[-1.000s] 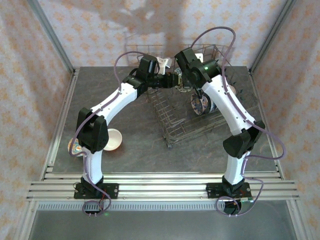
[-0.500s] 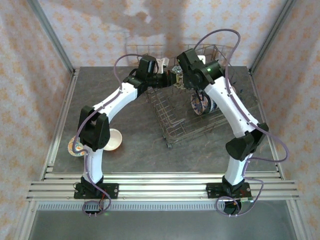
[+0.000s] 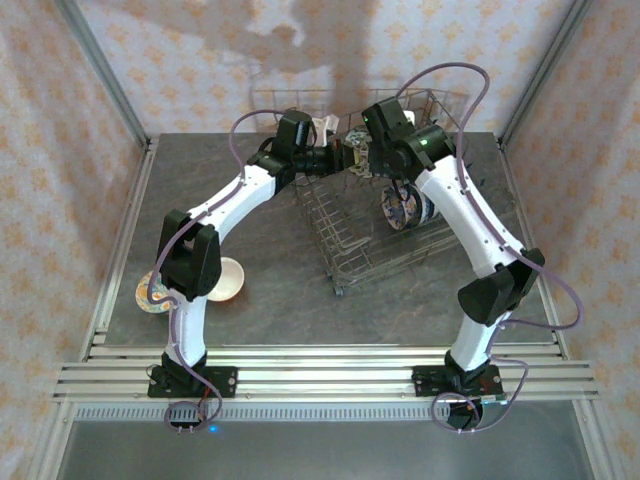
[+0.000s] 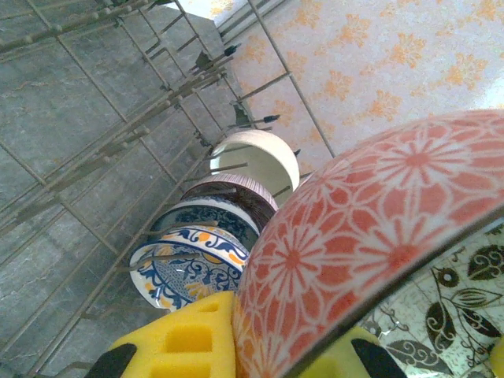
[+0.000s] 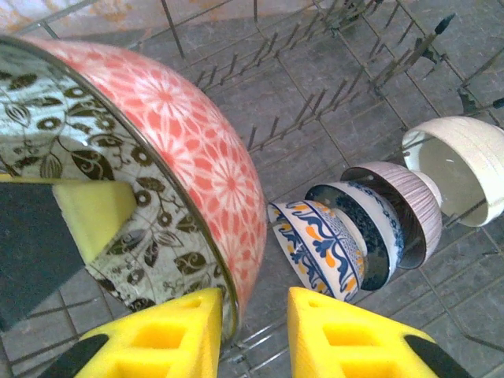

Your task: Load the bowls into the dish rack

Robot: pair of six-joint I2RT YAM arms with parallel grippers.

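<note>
In the grey wire dish rack (image 3: 370, 240), at the far edge of the counter (image 3: 260, 330): four round glazed bowls on edge between tines, in a row: blue-and-orange bowl (image 5: 319, 244), blue bowl (image 5: 372, 228), striped bowl (image 5: 411, 206), cream bowl (image 5: 457, 169). Above the tines, clamped at the rim in the left claw (image 4: 260, 350): red floral bowl (image 5: 197, 157), glossy, leaf-printed inside. Right claw (image 5: 252, 331) apart, astride that rim. Near the counter's left edge: plain bowl (image 3: 230, 280) and patterned bowl (image 3: 148, 296).

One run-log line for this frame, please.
left gripper: shut on red floral bowl over dish rack | right gripper: open astride its rim | racked: four bowls | on table: two bowls
</note>
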